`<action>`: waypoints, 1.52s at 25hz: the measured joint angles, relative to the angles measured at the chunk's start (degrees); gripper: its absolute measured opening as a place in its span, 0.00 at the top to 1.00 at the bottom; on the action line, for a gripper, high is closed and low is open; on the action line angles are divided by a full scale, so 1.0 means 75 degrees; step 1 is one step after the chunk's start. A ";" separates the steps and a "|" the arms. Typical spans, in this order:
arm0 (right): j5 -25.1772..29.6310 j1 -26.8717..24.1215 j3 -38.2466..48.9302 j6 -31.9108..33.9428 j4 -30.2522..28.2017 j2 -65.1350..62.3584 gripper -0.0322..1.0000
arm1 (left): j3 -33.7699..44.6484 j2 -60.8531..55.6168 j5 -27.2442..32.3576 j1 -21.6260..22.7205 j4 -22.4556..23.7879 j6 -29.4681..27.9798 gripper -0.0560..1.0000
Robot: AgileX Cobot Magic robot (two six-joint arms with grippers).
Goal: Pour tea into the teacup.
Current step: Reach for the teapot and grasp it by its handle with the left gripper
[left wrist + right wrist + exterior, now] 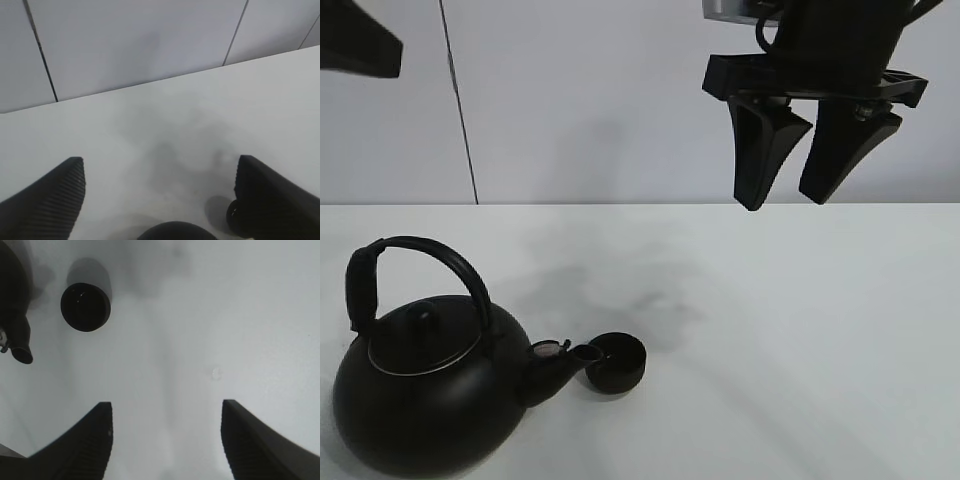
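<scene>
- Left gripper (160,200): empty, with its ribbed fingers (45,200) spread wide. It hangs above the table (820,330). In the high view you see only a dark piece of that arm at the upper left of the frame.
- Kettle (420,390): lower left of the frame, upright on the table, lid on, arched handle (430,250) raised and free. Nothing is touching it.
- Spout (565,355): points right, toward the cup.
- Teacup (616,362): lower centre of the frame, just right of the spout tip and upright. The right wrist view shows a gap between the two. You cannot tell whether it holds any liquid.
- Right gripper (783,200): upper right of the frame, high above the table and well apart from the cup. Its jaws are parted and hold nothing.
- Step in hand: the approach, by my judgement; no pour has begun.
- Next move: bring a gripper down over the handle and close on it. Then lift and tip the kettle so the spout sits over the cup.
</scene>
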 joint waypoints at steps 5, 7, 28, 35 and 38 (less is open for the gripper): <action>0.0000 0.0000 0.0000 0.0009 0.0000 0.0000 0.55 | 0.0947 -0.0328 -0.0624 0.0000 -0.0035 0.0033 0.38; 0.0000 0.0000 0.0000 0.0009 0.0000 0.0000 0.55 | 0.1291 -0.0346 -0.0831 0.0000 -0.0051 0.0033 0.38; -0.0033 0.0000 0.0000 -0.0067 0.0000 0.0000 0.55 | 0.4295 -0.0361 -0.5020 -0.0008 0.2889 -0.2883 0.43; -0.0033 0.0000 0.0000 -0.0067 0.0000 0.0000 0.55 | 0.4429 -0.0361 -0.5200 -0.0015 0.3212 -0.3066 0.43; -0.0033 0.0000 0.0000 -0.0067 0.0000 0.0000 0.55 | 0.4455 -0.0361 -0.5200 -0.0015 0.3298 -0.3089 0.43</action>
